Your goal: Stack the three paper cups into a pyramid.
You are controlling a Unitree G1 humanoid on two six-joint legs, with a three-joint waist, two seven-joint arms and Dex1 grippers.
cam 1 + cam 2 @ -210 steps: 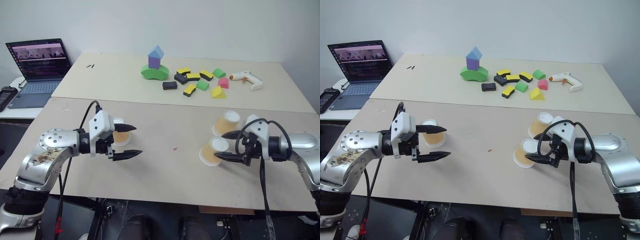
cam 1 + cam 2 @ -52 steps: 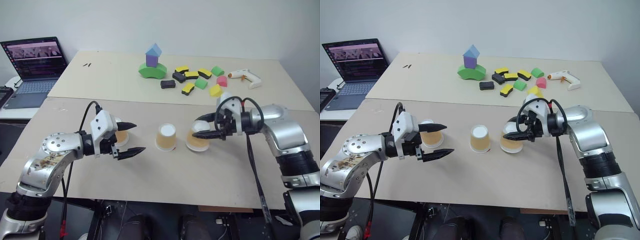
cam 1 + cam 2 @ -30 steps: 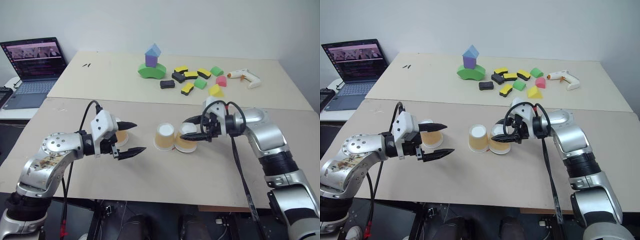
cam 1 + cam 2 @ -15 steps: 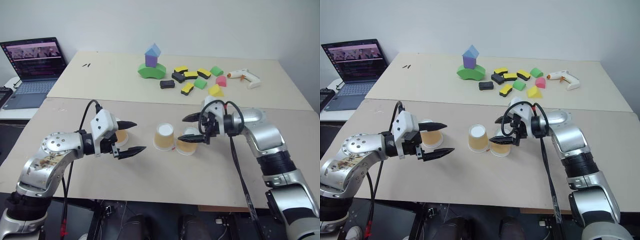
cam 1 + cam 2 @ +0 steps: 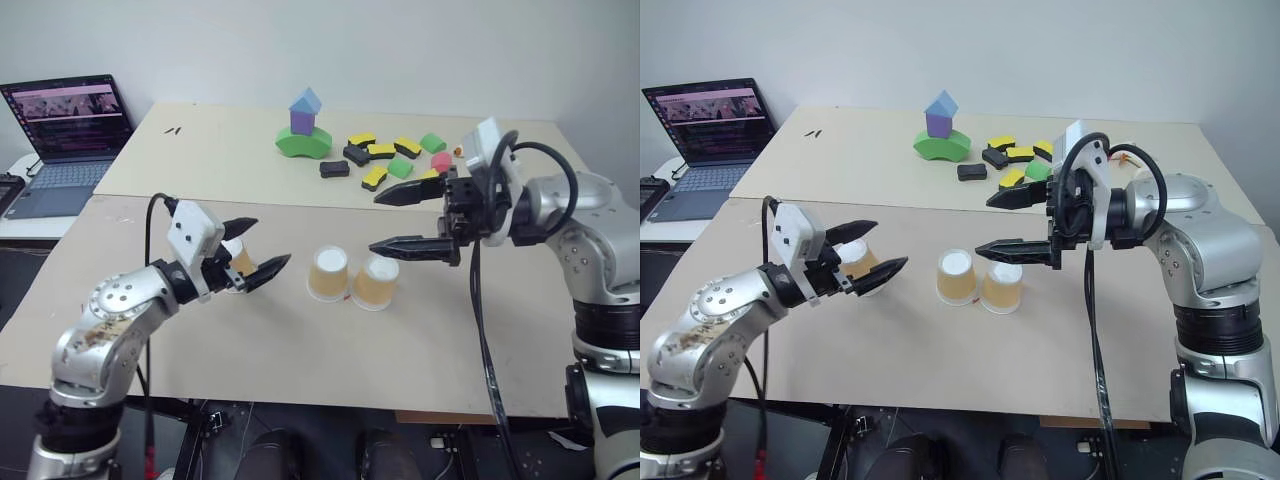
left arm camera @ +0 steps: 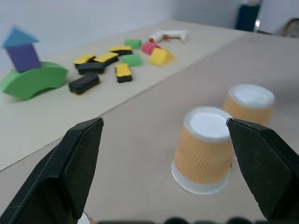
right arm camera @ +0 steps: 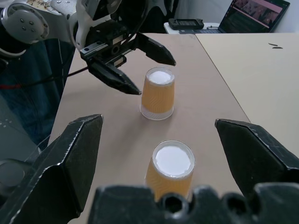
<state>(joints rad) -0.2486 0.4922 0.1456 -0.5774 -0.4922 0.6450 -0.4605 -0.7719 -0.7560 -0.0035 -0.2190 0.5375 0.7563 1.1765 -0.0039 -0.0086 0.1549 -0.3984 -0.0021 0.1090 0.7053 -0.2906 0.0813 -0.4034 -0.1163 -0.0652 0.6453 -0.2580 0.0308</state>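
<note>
Sitting upside down, white bases up, two cups make the base pair mid-table: one cup [image 5: 329, 273] and its neighbour [image 5: 376, 283] touching or nearly so, side by side. Third cup [image 5: 862, 264] stands apart to robot's left, also inverted, long axis vertical, w/ left gripper [image 5: 866, 251] above it — fingers spread wide, not closed on it yet. Right gripper [image 5: 404, 220] hangs above & just right of the pair, fingers spread wide, holding nothing. So left arm is far nearer the loose cup; pair lies to its right, a short carry. Judgement: next move is left closing on that cup, lifting, setting it on the two bases.
</note>
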